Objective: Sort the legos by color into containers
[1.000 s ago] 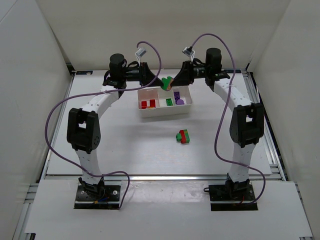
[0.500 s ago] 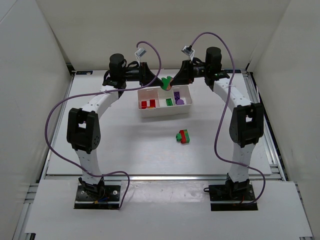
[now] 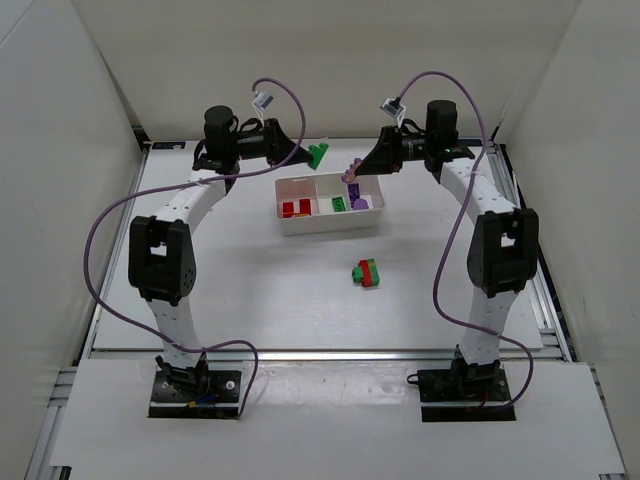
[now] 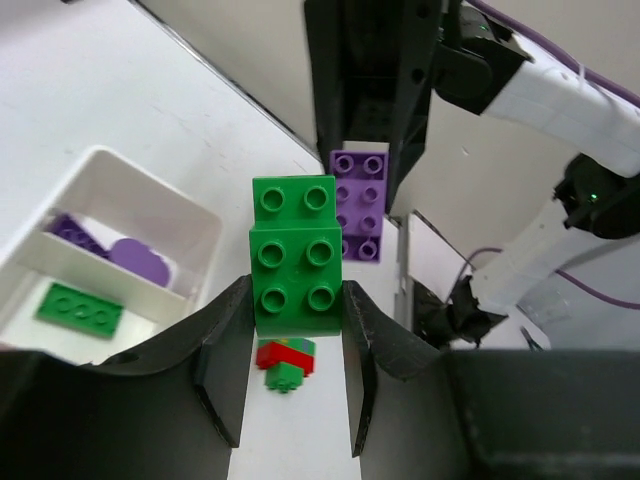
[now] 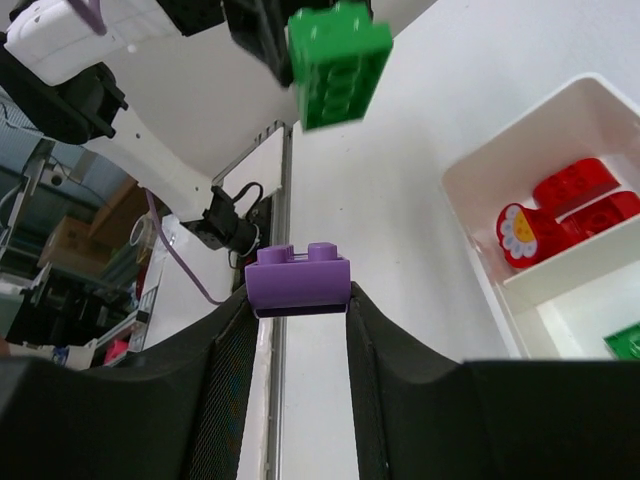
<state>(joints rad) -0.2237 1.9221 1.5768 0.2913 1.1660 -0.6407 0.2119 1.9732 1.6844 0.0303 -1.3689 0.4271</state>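
Worktop (image 3: 250, 290): white; near its middle lies a red-and-green stacked pair (image 3: 367, 272), well apart from everything else.
Tray (image 3: 330, 224): farther back, with three compartments side by side. Red bricks (image 3: 296, 207) sit in the left one, a flat green piece (image 3: 340, 204) in the middle, purple pieces (image 3: 358, 198) in the right.
Right pincer (image 5: 298, 300): clenched on a purple brick (image 5: 298, 281), held in the air above the tray's far rim.
Left pincer (image 4: 295, 305): clamped on a green brick (image 4: 294, 265), aloft just beyond the tray's far edge, apart from the purple brick.
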